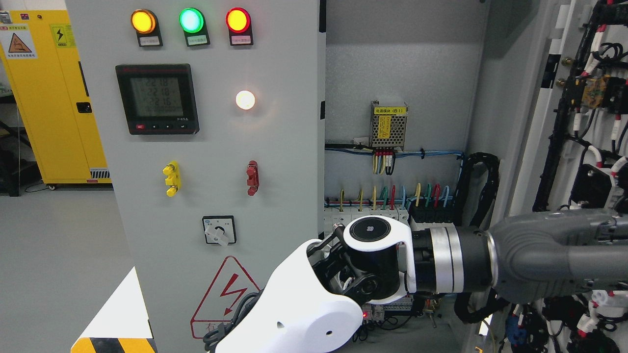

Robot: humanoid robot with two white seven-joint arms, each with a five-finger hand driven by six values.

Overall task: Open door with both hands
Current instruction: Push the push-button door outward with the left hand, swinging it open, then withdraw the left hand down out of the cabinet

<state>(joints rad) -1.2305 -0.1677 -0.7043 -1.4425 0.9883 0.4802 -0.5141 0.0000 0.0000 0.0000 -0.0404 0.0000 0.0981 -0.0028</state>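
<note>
The grey cabinet's left door (279,147) stands closed, carrying four lamps, a meter (157,98) and a rotary switch (219,230). The right door (579,122) is swung wide open to the right, its wired inner side facing me. My left arm (539,255) comes in from below across the open cabinet (397,73). Its white forearm (235,323) lies low against the left door, over the red warning triangle (223,294) near that door's right edge. The grey hand reaches to the right. No right arm shows.
Inside the cabinet sit a power supply (388,126) and a row of coloured wires on terminals (387,196). A yellow cabinet (54,98) stands at the far left on the grey floor. A white corner with yellow-black stripes (115,323) shows at the lower left.
</note>
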